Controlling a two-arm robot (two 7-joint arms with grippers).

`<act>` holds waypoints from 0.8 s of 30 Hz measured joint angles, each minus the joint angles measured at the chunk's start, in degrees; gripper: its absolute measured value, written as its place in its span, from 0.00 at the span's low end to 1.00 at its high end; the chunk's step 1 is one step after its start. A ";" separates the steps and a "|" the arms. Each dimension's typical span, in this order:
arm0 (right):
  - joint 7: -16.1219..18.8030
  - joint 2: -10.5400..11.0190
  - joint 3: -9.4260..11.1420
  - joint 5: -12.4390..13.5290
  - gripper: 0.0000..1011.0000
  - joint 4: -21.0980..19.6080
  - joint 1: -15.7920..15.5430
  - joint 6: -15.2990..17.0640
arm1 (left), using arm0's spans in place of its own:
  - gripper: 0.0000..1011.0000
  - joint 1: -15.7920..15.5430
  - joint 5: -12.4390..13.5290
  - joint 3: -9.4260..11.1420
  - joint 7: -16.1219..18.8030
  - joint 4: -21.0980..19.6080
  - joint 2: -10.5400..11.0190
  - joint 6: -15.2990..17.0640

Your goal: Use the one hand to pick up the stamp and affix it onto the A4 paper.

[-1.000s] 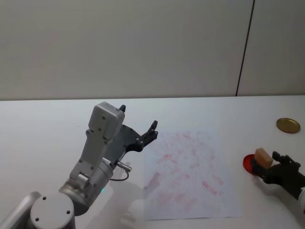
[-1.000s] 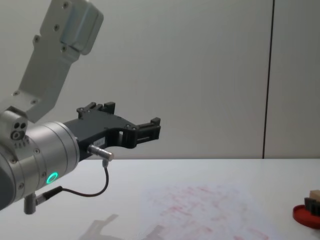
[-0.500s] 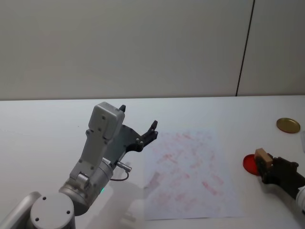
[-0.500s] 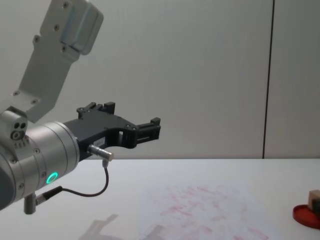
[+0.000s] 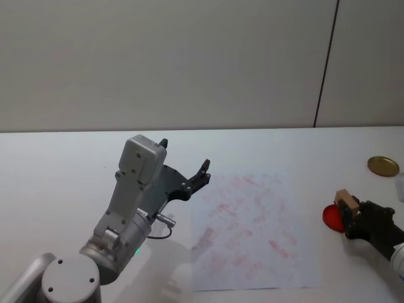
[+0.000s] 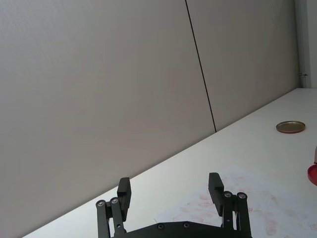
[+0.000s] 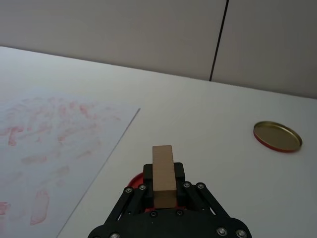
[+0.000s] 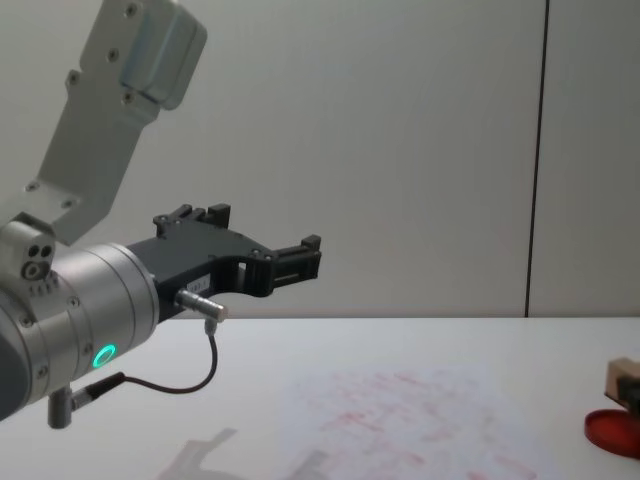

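Right gripper [image 5: 355, 213] at the 3 o'clock side of the A4 paper [image 5: 249, 230], jaws pinched on the stamp [image 5: 347, 203]. The block is off the sheet, just beside the red disc [image 5: 329, 216], which lies at about 8 o'clock of it. A gold lid [image 5: 383, 166] rests farther off at 1 o'clock. Left gripper [image 5: 184, 154] hangs idle at 10 o'clock of the sheet, fingers spread wide and holding nothing.

Handling: the stamp looks to be a light, rigid wooden block, unlikely to crush. Its smooth flanks could slip or twist if pressed down off-square. The sound hold is on two opposite side faces, leaving the printing face free.

Views compared: the right wrist view shows the stamp [image 7: 164, 173] projecting beyond the gripper [image 7: 164, 187], seated squarely between the jaws, with the paper [image 7: 54, 144] edge close by. The chest view does not show this seating. The chest view gives height instead: the stamp [image 8: 618, 376] appears raised clear of the disc [image 8: 610, 428]. The left wrist view confirms the open spread of that gripper [image 6: 170, 187]. The inked face cannot be made out.
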 joint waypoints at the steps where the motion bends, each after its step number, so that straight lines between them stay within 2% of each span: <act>1: 0.17 -0.01 -0.10 -0.34 0.22 -0.31 -0.13 -0.53 | 0.98 0.00 0.00 0.00 0.00 0.00 0.00 0.00; 11: 3.26 -0.26 -1.10 -0.83 0.22 -3.43 -1.17 -1.76 | 0.98 0.00 0.00 0.00 0.00 0.00 0.00 0.00; 24: 8.64 -0.91 -2.96 1.52 0.22 -7.57 -2.99 1.82 | 0.98 0.00 0.00 0.00 0.00 0.00 0.00 0.00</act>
